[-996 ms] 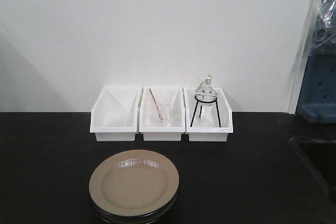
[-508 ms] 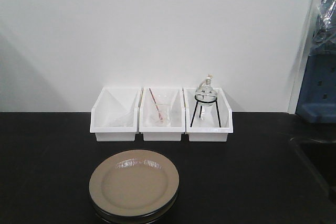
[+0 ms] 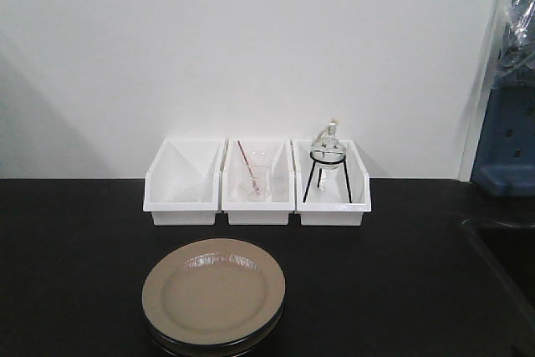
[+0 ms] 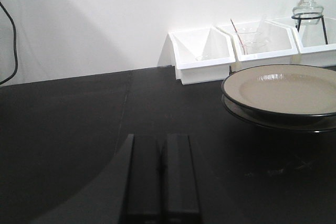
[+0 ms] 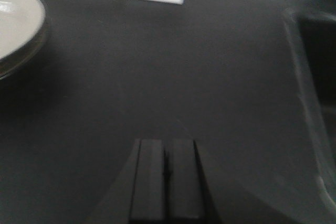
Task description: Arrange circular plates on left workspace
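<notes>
Two tan circular plates with dark rims lie stacked on the black countertop, near its front edge in the front view. The stack also shows at the right of the left wrist view and at the top left of the right wrist view. My left gripper is shut and empty, low over the bare counter to the left of the stack. My right gripper is shut and empty, over the counter to the right of the stack. Neither gripper shows in the front view.
Three white bins stand in a row against the wall: one with a clear item, one with a glass beaker and a rod, one with a round flask on a black tripod. A recessed sink basin lies at the right.
</notes>
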### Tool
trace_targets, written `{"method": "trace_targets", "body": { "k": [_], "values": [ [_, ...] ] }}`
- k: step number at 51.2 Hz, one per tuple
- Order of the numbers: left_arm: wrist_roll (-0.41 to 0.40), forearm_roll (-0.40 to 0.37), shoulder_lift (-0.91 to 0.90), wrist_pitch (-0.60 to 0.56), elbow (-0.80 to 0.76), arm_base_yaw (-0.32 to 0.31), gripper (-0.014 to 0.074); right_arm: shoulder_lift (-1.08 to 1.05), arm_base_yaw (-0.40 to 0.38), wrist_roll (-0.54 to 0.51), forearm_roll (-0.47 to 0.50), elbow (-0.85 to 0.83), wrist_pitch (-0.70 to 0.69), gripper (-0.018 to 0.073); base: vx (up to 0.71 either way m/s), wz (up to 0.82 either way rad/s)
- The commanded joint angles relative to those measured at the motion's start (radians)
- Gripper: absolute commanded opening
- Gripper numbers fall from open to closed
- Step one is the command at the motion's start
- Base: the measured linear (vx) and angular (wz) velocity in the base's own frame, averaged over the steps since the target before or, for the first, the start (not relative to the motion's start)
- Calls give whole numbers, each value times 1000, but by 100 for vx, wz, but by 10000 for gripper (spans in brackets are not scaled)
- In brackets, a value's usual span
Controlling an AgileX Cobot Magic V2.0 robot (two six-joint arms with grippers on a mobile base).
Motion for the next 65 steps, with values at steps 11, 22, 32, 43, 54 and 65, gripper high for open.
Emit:
{"method": "trace_targets", "body": {
  "k": [11,22,32,43,54,65],
  "values": [
    [-10,-1,-6,-85,19,-3,0,-433,-2,703,-604,303,-198,-5,0,0],
    [-10,-1,-6,-85,19,-3,0,-810,-2,708,-577,503,-198,-5,0,0],
    [-10,-1,-7,-83,19,-3,0,-896,-3,723,-572,500,-189,-5,0,0],
    [-10,-1,-6,-83,19,-3,0,-904,-5,723,-572,500,-186,-5,0,0],
    [-10,-1,-6,-83,19,-3,0,-904,-5,723,-572,500,-186,-5,0,0],
    [-10,-1,-6,-83,19,-3,0,-904,-5,723,-572,500,-186,-5,0,0]
  ]
}}
